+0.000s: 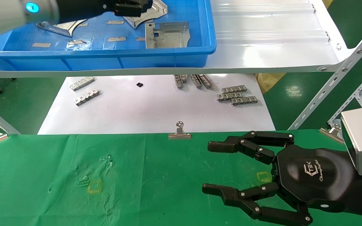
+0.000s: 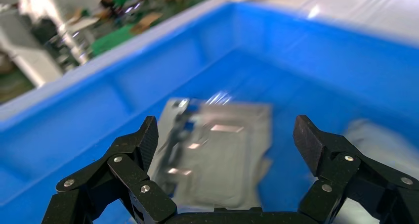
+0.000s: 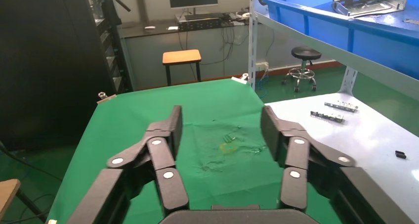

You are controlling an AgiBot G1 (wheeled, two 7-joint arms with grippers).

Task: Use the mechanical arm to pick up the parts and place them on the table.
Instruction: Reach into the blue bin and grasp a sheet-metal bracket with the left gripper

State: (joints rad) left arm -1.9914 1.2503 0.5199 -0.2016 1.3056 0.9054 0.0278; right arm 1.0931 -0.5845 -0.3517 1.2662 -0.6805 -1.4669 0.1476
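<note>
Three silver parts lie in the blue bin on the shelf: one flat at the near right, one behind it, one at the left. My left gripper reaches into the bin beside the rear part. In the left wrist view it is open, and a silver part lies below, between the spread fingers and apart from them. My right gripper, black with the TEK logo, hangs open and empty over the green table; it is also open in the right wrist view.
The glossy white shelf carries the bin. Below lies a white sheet with small grey strips. Binder clips edge the green cloth, which has yellow square marks. Slotted shelf struts stand at the right.
</note>
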